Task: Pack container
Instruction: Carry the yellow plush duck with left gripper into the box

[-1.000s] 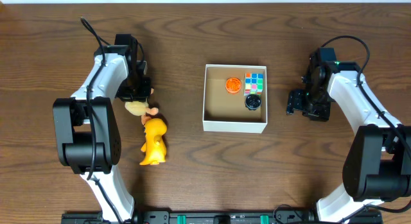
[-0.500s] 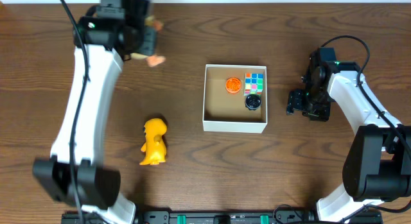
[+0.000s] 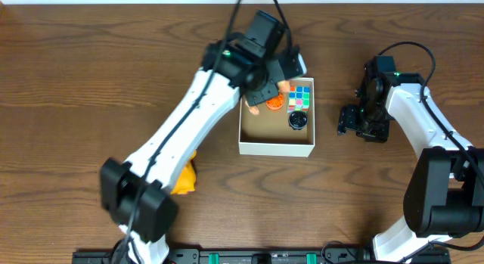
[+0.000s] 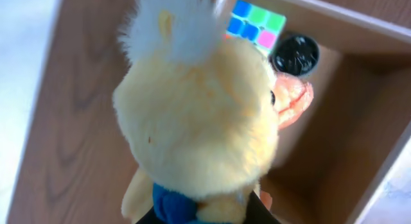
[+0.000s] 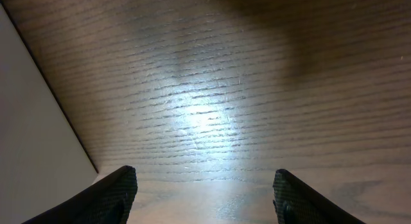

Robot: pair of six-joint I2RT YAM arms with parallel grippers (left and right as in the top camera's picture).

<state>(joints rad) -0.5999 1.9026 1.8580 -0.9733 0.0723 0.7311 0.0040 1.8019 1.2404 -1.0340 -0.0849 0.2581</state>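
Brown wood table [image 3: 76, 67]: L gripper [image 3: 268, 92] clamped tight on cream plush toy [image 4: 199, 115] above container [image 3: 276, 149] back-left corner, R gripper [image 5: 205, 185] half-open, empty, right of container.

One container [image 3: 276, 149], one plush [image 4: 192, 121], one yellow toy [image 3: 185, 178], one cube [image 3: 302, 93], two discs [image 3: 298, 121] [image 4: 292, 102]

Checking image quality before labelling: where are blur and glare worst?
Left wrist: the plush toy fills the frame, soft-focused. Right wrist: bright glare patch on the table, corners dim. Overhead: evenly lit, sharp, container clear.
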